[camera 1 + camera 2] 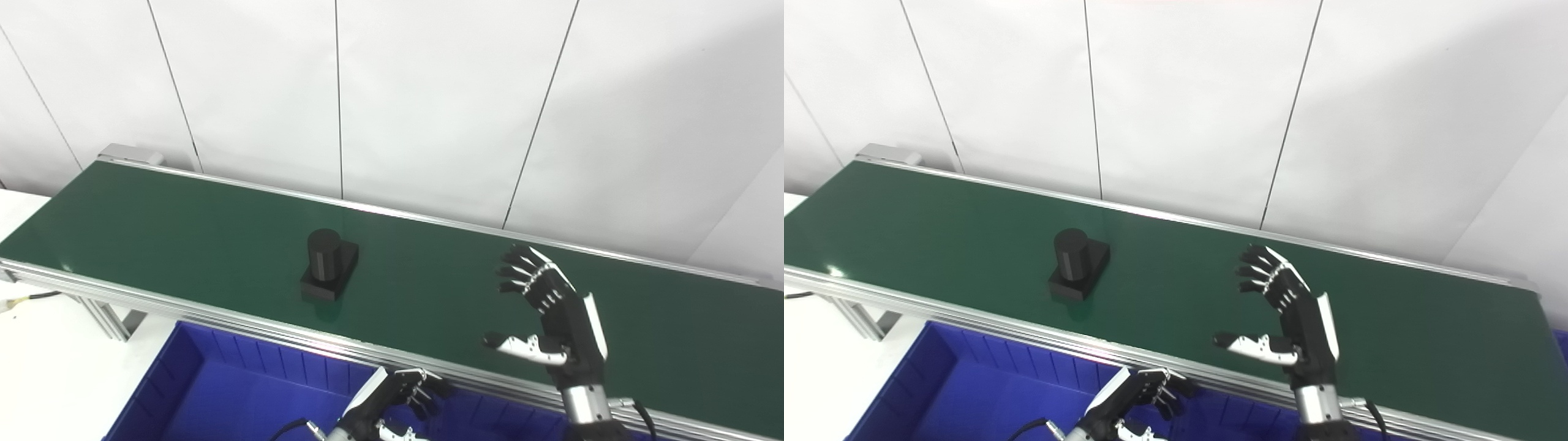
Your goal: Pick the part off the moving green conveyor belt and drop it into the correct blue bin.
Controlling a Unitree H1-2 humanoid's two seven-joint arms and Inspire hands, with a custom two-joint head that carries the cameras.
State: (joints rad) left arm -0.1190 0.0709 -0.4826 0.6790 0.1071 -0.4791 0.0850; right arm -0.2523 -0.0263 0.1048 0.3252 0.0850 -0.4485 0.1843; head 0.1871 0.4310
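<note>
A black part (329,264), an upright cylinder on a flat oblong base, stands on the green conveyor belt (184,239) left of centre; it also shows in the right eye view (1078,264). My right hand (551,312) is open over the belt, fingers spread and thumb pointing left, well to the right of the part and apart from it. My left hand (398,398) is low at the bottom edge, over the blue bin (202,380), its fingers curled and holding nothing.
The belt's silver front rail (257,324) runs between the belt and the bin. A white panelled wall (429,110) stands behind the belt. A white table surface (49,367) with a cable lies at the left.
</note>
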